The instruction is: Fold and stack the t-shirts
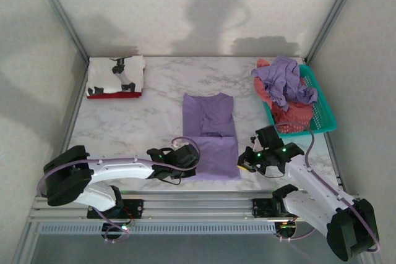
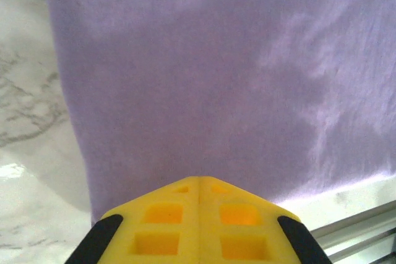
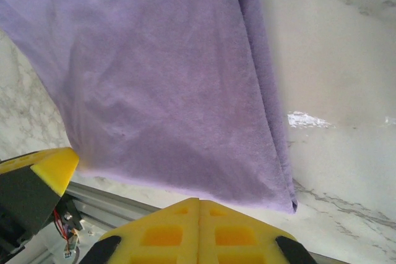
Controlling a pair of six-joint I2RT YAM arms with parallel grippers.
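At far left, a folded white t-shirt lies on a red t-shirt. The left gripper is shut and empty above the lavender t-shirt, which is spread mid-table. The right gripper is also shut and empty. At right, the teal basket holds a crumpled purple t-shirt and a coral t-shirt.

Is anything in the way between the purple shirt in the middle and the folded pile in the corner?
Nothing I can see. Only bare marble table lies between the flat purple shirt and the folded pile at the far left. The teal basket sits off on the other side.
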